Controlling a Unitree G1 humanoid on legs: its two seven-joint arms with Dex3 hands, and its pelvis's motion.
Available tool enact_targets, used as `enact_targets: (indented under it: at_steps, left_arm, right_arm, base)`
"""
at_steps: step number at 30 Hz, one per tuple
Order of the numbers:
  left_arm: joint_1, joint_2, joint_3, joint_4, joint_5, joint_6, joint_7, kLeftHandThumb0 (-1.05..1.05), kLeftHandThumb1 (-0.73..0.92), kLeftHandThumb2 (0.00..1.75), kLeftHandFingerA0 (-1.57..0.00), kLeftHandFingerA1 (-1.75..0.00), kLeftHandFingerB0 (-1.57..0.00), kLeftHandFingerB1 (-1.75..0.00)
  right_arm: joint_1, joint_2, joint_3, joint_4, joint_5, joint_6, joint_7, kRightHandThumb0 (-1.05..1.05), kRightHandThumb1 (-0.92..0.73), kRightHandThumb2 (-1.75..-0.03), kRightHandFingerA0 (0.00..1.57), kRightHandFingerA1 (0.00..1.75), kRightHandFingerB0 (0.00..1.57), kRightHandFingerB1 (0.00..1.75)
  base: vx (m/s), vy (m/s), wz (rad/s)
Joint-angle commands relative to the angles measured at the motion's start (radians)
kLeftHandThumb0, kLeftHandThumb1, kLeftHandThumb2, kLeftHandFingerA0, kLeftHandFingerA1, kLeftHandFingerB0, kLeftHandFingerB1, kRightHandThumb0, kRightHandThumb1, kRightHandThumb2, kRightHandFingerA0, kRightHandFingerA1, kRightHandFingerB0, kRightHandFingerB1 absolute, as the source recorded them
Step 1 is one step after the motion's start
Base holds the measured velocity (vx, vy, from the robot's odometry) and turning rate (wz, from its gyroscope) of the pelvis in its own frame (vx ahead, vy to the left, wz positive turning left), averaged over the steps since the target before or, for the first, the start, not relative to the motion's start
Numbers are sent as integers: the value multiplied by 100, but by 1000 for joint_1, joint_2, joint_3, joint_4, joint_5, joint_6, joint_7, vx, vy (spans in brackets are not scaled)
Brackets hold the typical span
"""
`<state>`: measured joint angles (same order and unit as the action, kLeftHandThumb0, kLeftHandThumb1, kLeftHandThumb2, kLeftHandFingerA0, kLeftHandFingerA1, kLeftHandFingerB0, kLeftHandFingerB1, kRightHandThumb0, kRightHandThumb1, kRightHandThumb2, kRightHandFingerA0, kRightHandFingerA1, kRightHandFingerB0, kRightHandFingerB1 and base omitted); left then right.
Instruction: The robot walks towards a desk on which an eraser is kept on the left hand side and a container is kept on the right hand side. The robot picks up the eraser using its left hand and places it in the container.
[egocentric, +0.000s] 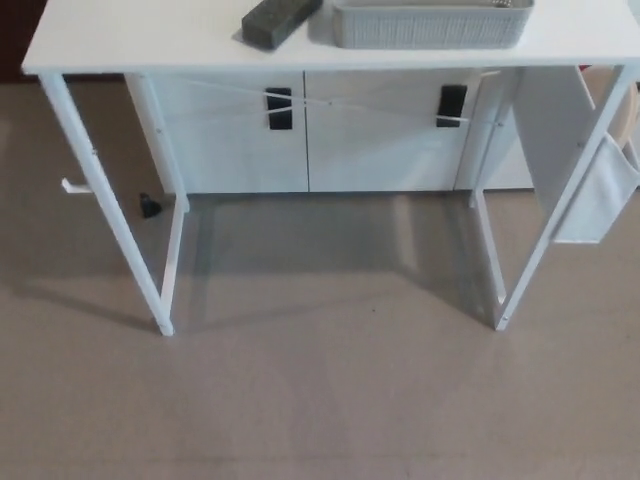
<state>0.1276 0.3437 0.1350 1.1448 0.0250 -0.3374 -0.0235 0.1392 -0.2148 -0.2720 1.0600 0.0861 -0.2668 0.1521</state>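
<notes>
A dark grey block, the eraser (279, 20), lies on the white desk top (130, 40) near the top edge of the head view, left of centre. Right beside it stands a grey ribbed container (430, 25), its upper part cut off by the frame. The two look close together, with a narrow gap between them. No part of my arms or hands shows in this view.
The desk stands on thin white legs (165, 290) (505, 295) over a beige floor. Behind it is a white cabinet (310, 130) with black handles. A white fabric pocket (600, 195) hangs at the desk's right side. A small dark object (149, 207) lies on the floor at the left.
</notes>
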Motion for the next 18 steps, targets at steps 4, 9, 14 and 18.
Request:
enact_targets:
  at_steps: [4, 9, 14, 18]
  left_arm:
    - [11, 11, 4, 1, 5, -24, 12, -39, 65, 60, -56, -44, -36, -32]
    - [20, 14, -1, 6, 13, -35, 13, -39, 66, 60, -55, -42, -37, -32]
    - [27, 15, -4, 18, 15, -50, 6, -37, 67, 60, -54, -43, -36, -32]
    - [21, 10, 8, 30, 3, -40, 9, -45, 51, 82, -50, -56, -32, -46]
  right_arm:
    - [-3, -3, -6, 8, 13, -10, -1, -18, -44, -53, 72, 72, 39, 48]
    - [-5, -9, -3, 34, 7, -22, 3, -19, -43, -53, 71, 68, 40, 47]
    - [34, 3, 1, -32, 10, -8, 0, -19, -44, -52, 72, 75, 39, 50]
    - [25, 3, -3, -6, 12, -1, 0, -21, -44, -55, 71, 71, 39, 49]
  base:
    - [199, 6, -10]
    - [220, 167, -11]
    - [214, 255, -3]
    - [198, 63, 9]
